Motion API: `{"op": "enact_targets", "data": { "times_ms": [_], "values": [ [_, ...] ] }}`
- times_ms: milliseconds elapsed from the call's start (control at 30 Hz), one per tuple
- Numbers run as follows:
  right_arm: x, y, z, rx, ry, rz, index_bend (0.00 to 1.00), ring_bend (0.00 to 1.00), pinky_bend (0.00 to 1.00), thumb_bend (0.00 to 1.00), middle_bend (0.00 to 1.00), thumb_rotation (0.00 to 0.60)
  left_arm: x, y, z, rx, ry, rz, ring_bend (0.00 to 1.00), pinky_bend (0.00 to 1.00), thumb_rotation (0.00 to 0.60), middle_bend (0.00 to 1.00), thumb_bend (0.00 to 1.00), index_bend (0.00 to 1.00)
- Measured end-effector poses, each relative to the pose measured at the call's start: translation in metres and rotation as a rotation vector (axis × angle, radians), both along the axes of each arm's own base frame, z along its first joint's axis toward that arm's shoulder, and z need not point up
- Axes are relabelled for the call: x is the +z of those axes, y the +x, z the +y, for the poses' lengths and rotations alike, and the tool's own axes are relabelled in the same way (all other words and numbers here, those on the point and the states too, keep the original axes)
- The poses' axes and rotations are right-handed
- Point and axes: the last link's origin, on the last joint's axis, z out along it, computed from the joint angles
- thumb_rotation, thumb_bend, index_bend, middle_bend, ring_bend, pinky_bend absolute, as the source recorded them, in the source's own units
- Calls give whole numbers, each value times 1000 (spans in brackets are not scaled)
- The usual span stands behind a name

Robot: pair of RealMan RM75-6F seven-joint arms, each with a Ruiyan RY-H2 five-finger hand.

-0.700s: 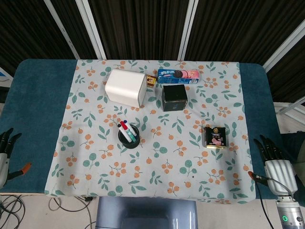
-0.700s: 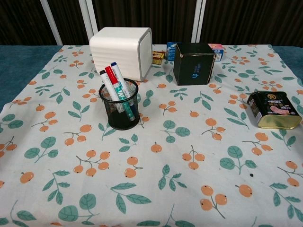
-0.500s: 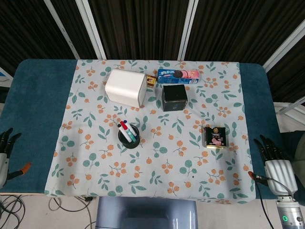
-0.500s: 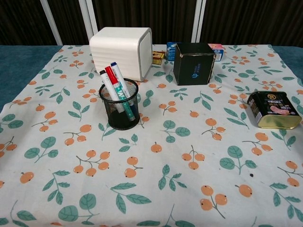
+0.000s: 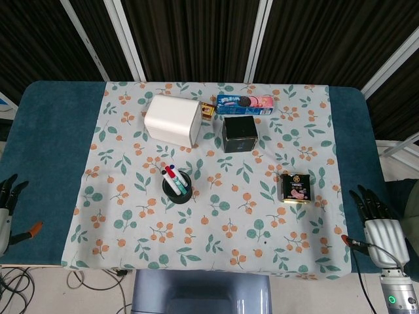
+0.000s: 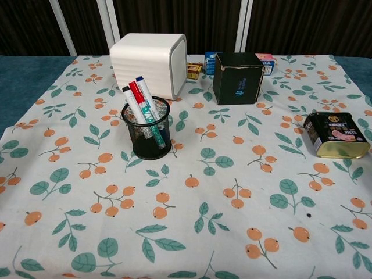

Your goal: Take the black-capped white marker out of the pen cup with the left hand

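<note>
A table (image 5: 46, 131) with a dark teal top is covered across its middle by a white cloth (image 5: 216, 242) printed with green leaves and orange berries. Toward the far side sit a white rounded box (image 5: 172, 120), a black cube-shaped box (image 5: 239, 134) and a blue packet of sandwich biscuits (image 5: 244, 103), with a small gold-and-black tin (image 5: 296, 188) nearer on the robot's right. Left of the cloth's centre stands the pen cup (image 6: 150, 136), a black mesh cylinder, upright. Three markers lean in it toward the far left; the black-capped white marker (image 6: 128, 97) is the leftmost, touching a red-capped one (image 6: 135, 93), with a blue-capped one (image 6: 143, 85) just behind. The left hand (image 5: 5, 209) shows only at the near left edge of the head view, above the table's teal left end and well apart from the cup, its fingers spread and holding nothing. The right hand (image 5: 380, 226) rests at the near right corner, fingers likewise apart and empty. Judging from this, the task has not begun: the reach is the step in hand. The next move calls for carrying the left hand over the cloth to the cup, then pinching the black cap alone, which is tight against the red marker, and lifting along its lean so the light cup is not tipped.
</note>
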Motion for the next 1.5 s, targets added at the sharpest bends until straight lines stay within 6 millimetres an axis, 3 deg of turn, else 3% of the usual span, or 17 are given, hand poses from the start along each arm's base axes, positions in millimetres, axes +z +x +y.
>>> {"op": "enact_targets", "data": {
  "times_ms": [467, 667, 933, 1067, 1233, 1400, 1500],
  "values": [
    [0, -1, 1, -13, -1, 0, 87, 26, 206, 179, 0, 600, 3, -1, 10, -29, -70, -107, 0, 0, 600, 3, 155, 167],
    [0, -2, 1, -26, 1, -3, 88, 27, 206, 179, 0, 600, 1, 6, 31, -25, -219, -200, 0, 0, 600, 2, 215, 173],
    [-1, -2, 1, -30, 0, 0, 88, 27, 206, 179, 0, 600, -4, 54, 89, -14, -447, -246, 0, 0, 600, 2, 223, 223],
    [0, -2, 1, -31, 0, -3, 88, 27, 206, 178, 0, 600, -9, 74, 112, 4, -480, -253, 0, 0, 600, 2, 277, 274],
    [0, -2, 1, -32, -3, -7, 88, 27, 206, 179, 0, 600, -32, 99, 137, 45, -538, -332, 0, 0, 600, 2, 369, 323],
    [1, -2, 2, -34, -5, -10, 87, 27, 206, 179, 0, 600, -56, 117, 157, 84, -571, -433, 0, 0, 600, 3, 354, 337],
    [1, -3, 2, -35, -7, -13, 88, 27, 206, 179, 0, 600, -67, 126, 167, 102, -572, -476, 0, 0, 600, 3, 278, 342]
  ]
}}
